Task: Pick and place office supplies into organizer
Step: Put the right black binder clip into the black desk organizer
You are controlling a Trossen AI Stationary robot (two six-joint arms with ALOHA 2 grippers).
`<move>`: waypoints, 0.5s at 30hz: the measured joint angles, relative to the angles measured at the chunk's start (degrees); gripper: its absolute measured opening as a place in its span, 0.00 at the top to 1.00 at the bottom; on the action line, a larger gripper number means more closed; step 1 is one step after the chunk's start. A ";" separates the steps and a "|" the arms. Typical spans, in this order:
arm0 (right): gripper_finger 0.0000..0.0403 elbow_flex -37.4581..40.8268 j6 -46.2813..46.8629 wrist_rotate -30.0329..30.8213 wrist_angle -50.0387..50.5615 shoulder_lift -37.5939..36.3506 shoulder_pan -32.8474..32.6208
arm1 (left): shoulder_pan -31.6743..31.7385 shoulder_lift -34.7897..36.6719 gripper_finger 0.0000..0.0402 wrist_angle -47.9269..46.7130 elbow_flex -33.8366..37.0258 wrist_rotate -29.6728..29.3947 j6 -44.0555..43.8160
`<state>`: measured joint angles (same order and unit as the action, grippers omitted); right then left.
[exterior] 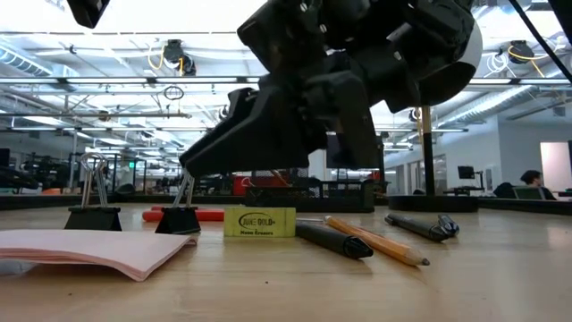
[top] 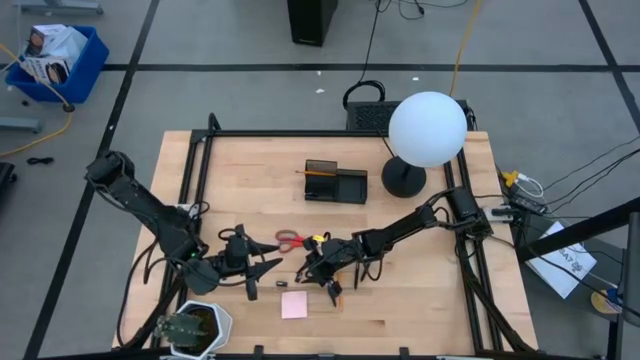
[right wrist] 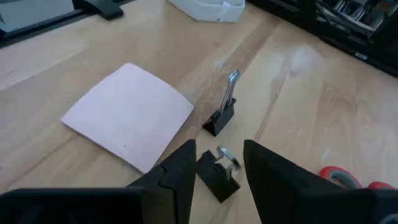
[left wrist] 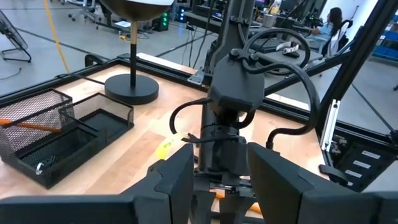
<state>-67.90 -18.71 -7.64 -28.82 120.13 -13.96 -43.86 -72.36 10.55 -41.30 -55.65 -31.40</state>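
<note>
My right gripper (right wrist: 219, 152) is open and low over the table. A small black binder clip (right wrist: 217, 175) lies just below its fingertips. A second binder clip (right wrist: 222, 118) stands just beyond on its flat base, handles up, beside the pink sticky-note pad (right wrist: 127, 115), which lies flat. My left gripper (top: 267, 268) hovers open and empty, facing the right arm from close by. The red-handled scissors (top: 290, 240) lie flat behind both grippers. The black organizer (top: 335, 183) stands farther back with an orange pencil (left wrist: 25, 124) in its taller section. My right gripper has its fingers just above the binder clip's black body (right wrist: 208, 169). It slants down from the table's right side. The clip rests on the table. I cannot tell whether the fingers touch it.
A yellow eraser (exterior: 259, 222), a black pen (exterior: 335, 240), an orange pencil (exterior: 380, 243) and another dark pen (exterior: 424, 226) lie on the wood under the right arm. The lamp, with its white globe (top: 428, 128) and round base (top: 403, 180), stands right of the organizer. A white pot (top: 195, 328) sits at the near left.
</note>
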 joint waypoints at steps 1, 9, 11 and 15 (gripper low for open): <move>0.71 0.00 -0.01 0.01 -0.05 0.01 0.00 | 0.00 0.00 0.62 0.00 0.00 0.01 0.00; 0.84 0.00 -0.01 0.02 -0.02 0.01 0.00 | 0.00 0.00 0.62 0.00 0.00 -0.01 0.02; 0.87 0.00 -0.03 0.02 -0.02 0.01 0.00 | 0.00 0.00 0.62 0.00 0.00 0.01 0.02; 0.94 0.00 -0.03 0.02 0.04 0.01 0.00 | 0.00 0.00 0.62 0.00 0.00 0.01 0.00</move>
<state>-67.90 -18.74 -7.62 -28.78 120.14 -13.96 -43.86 -72.36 10.55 -41.30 -55.64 -31.40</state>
